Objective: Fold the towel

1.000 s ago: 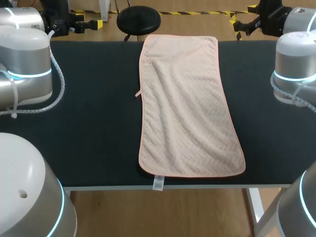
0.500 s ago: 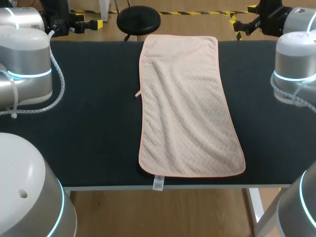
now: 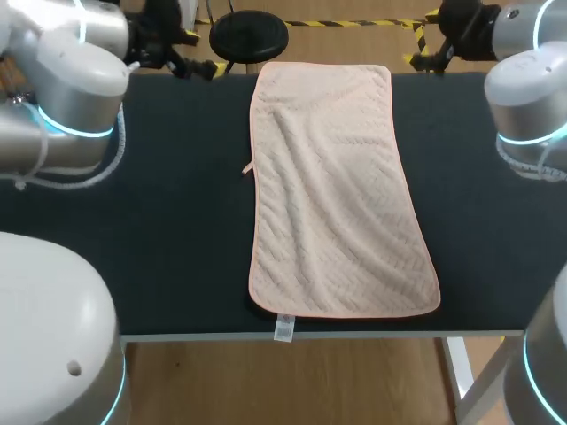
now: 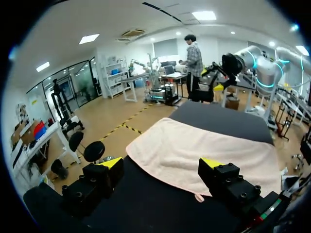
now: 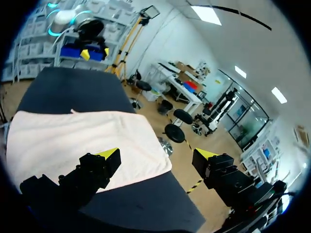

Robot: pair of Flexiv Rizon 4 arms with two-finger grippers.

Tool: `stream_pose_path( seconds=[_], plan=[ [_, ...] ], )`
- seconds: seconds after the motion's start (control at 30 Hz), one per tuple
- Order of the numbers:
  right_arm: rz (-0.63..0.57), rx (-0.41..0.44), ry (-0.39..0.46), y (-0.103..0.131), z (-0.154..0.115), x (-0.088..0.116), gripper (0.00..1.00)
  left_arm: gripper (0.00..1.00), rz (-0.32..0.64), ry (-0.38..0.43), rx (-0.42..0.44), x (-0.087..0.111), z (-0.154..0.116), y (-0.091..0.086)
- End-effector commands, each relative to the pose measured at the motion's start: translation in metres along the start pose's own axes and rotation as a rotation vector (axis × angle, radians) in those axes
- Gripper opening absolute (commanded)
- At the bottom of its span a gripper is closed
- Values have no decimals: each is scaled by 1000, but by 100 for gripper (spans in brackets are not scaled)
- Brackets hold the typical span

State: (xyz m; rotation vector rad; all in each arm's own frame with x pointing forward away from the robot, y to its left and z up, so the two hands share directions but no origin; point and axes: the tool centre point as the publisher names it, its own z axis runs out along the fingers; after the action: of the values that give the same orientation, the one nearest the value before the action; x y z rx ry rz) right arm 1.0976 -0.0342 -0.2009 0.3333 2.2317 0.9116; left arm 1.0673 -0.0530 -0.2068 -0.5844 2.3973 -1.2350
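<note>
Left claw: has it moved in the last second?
Yes. The left claw has swung in toward the far left corner of the towel, which lies unmoved.

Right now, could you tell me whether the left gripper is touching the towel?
Apart. The head view shows dark table between the left gripper and the towel's edge.

Your left arm [image 3: 62, 88] and right arm [image 3: 532, 88] are rounded silver-grey shells with glowing cyan rings [image 3: 84, 132] and white coiled cables [image 3: 113, 159]; your left gripper [image 4: 163, 167] and right gripper [image 5: 156, 156] have blocky black fingers [image 4: 228, 182], screw-studded, yellow-tipped
</note>
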Motion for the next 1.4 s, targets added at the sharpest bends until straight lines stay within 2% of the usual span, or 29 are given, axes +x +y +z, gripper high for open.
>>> stream_pose_path(
  seconds=[0.03, 0.43, 0.5, 0.57, 0.67, 0.7, 0.8, 0.87, 0.9, 0.93, 0.97, 1.03, 1.17, 1.27, 1.4],
  plan=[
    [-585, 512, 298, 5, -12, -5, 100, 100, 676, 424, -459, -3, -6, -10],
    [-585, 512, 298, 5, -12, -5, 100, 100, 676, 424, -459, -3, -6, -10],
    [-585, 512, 298, 5, -12, -5, 100, 100, 706, 430, -477, 4, 13, -17],
    [-662, 582, 348, 3, -6, -3, 100, 100, 734, 449, -509, 13, 30, -22],
    [-694, 672, 405, -2, 1, 3, 100, 100, 764, 471, -515, 29, 50, -27],
    [-710, 703, 410, -4, 3, 7, 100, 100, 754, 476, -510, 33, 55, -27],
    [-718, 730, 408, -10, 6, 16, 100, 100, 721, 496, -535, 43, 73, -23],
    [-705, 717, 420, -16, 8, 23, 100, 100, 717, 503, -572, 49, 83, -20],
    [-698, 746, 421, -19, 9, 26, 100, 100, 713, 503, -579, 52, 87, -18],
    [-685, 752, 424, -23, 10, 30, 100, 100, 704, 495, -587, 56, 91, -15],
    [-665, 807, 424, -27, 10, 33, 100, 100, 696, 488, -592, 57, 92, -13],
    [-641, 812, 425, -30, 9, 39, 100, 100, 689, 458, -584, 61, 93, -8],
    [-536, 858, 405, -36, 4, 55, 100, 100, 669, 350, -548, 66, 84, 2],
    [-503, 846, 387, -34, 3, 65, 100, 100, 650, 298, -533, 68, 71, 8],
    [-479, 800, 383, -32, 5, 82, 100, 100, 656, 277, -594, 75, 55, 23]
  ],
)
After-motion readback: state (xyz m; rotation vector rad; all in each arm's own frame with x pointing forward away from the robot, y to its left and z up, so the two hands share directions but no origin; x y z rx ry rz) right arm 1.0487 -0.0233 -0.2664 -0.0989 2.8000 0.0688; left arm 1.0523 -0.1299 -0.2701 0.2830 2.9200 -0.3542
